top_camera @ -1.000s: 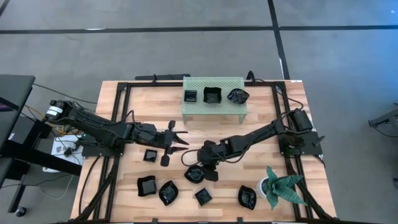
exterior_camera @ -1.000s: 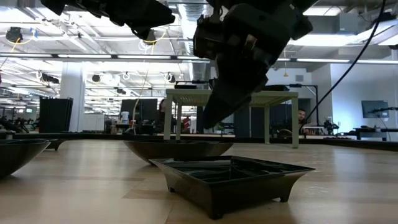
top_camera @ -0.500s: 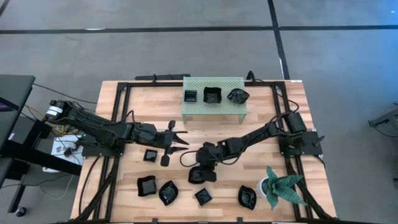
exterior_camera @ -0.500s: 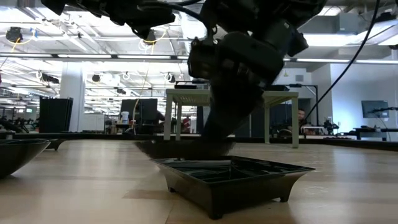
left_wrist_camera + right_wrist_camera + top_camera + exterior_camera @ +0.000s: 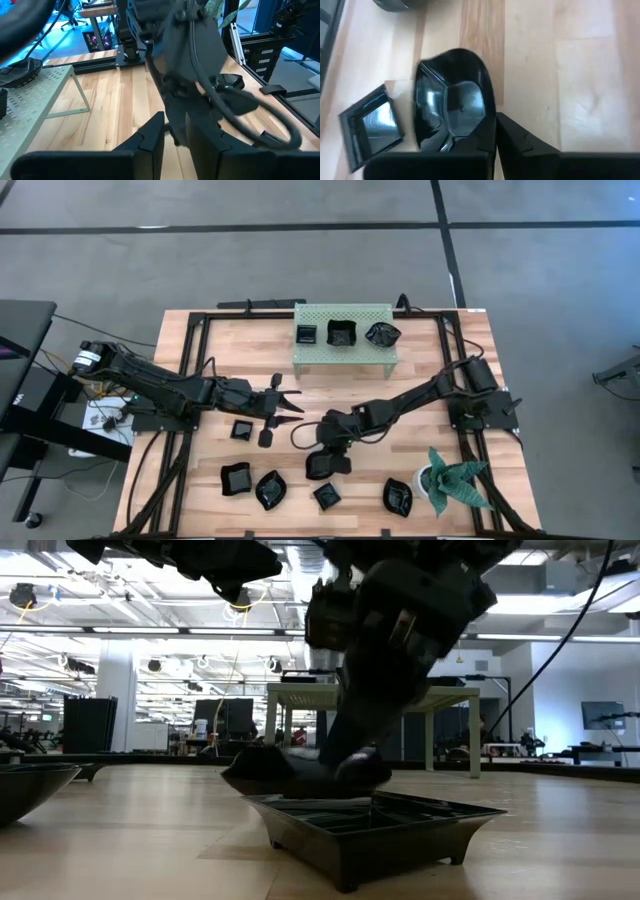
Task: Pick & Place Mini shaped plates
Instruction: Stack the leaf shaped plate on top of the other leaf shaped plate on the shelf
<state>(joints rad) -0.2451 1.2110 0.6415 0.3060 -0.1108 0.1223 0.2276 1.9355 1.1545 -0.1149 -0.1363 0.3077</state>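
Overhead, right fingers (image 5: 495, 131) clench a mini plate's (image 5: 452, 102) rim above the wooden table (image 5: 420, 360); left fingers (image 5: 283, 401) spread.

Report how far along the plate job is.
Done: three plates sit on the green rack. In hand: the right gripper is shut on a leaf-shaped plate low over the table. Left: five plates lie on the table; the left gripper hovers open.
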